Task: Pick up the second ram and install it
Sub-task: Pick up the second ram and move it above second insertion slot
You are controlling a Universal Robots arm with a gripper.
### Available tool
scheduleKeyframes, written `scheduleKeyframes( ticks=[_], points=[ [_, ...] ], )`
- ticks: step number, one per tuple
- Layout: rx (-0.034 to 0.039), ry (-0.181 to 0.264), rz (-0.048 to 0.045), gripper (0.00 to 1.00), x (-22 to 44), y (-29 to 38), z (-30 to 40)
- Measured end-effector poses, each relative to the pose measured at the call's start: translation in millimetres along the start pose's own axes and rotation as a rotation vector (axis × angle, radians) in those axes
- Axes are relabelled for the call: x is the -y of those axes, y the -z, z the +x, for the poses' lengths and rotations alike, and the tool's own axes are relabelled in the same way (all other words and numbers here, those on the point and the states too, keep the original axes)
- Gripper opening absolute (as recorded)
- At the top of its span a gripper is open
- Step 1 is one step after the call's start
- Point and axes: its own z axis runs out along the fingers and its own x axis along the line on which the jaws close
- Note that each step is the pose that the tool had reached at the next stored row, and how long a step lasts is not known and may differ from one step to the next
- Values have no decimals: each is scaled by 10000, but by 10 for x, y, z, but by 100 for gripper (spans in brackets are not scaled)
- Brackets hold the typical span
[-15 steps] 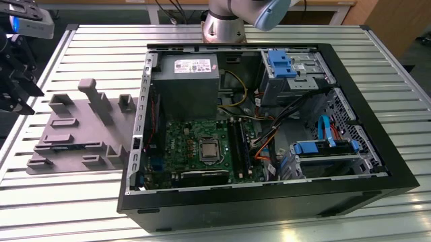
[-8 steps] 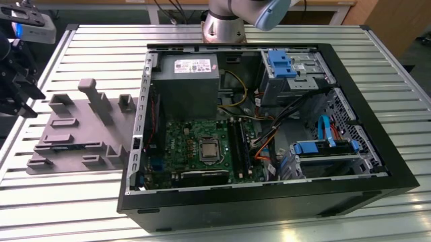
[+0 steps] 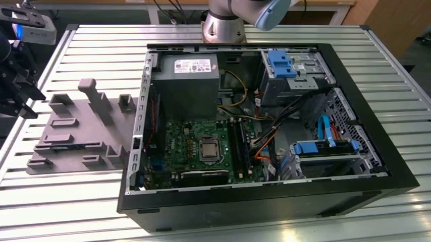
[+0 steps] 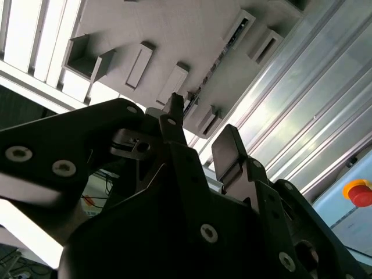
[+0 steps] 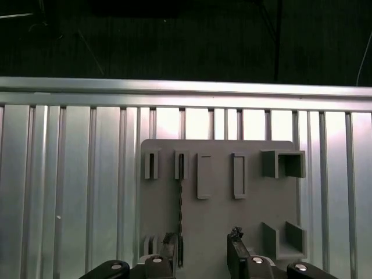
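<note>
The second ram (image 5: 180,203) stands on edge in a slot of the grey holder tray (image 5: 256,203), seen as a thin dark strip. In the second wrist view the ram (image 4: 216,61) runs along the tray (image 4: 174,35). From the exterior view its blue-green edge (image 3: 72,147) shows low in the tray (image 3: 74,126). My gripper (image 5: 203,243) hovers above the tray's near edge, open, nothing between its fingers. One fingertip (image 5: 171,241) sits close beside the ram's near end. The gripper (image 4: 200,119) is dark and seen from behind; it (image 3: 17,96) also shows at the exterior view's left edge.
An open computer case (image 3: 269,201) lies to the exterior view's right of the tray, with the motherboard (image 3: 181,146), black memory slots (image 3: 237,143), cables and blue drive brackets inside. The ribbed metal table (image 3: 81,201) carries both. A red button (image 4: 357,192) is off the table's side.
</note>
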Motion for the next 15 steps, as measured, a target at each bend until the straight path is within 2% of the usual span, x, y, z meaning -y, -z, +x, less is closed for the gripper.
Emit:
scheduleKeyframes(
  ticks=[5,10,15],
  points=[
    [-2,0,2,47,1,-14,5],
    [-41,-17,12,47,3,-65,11],
    [-42,-25,14,47,3,-68,12]
  ],
)
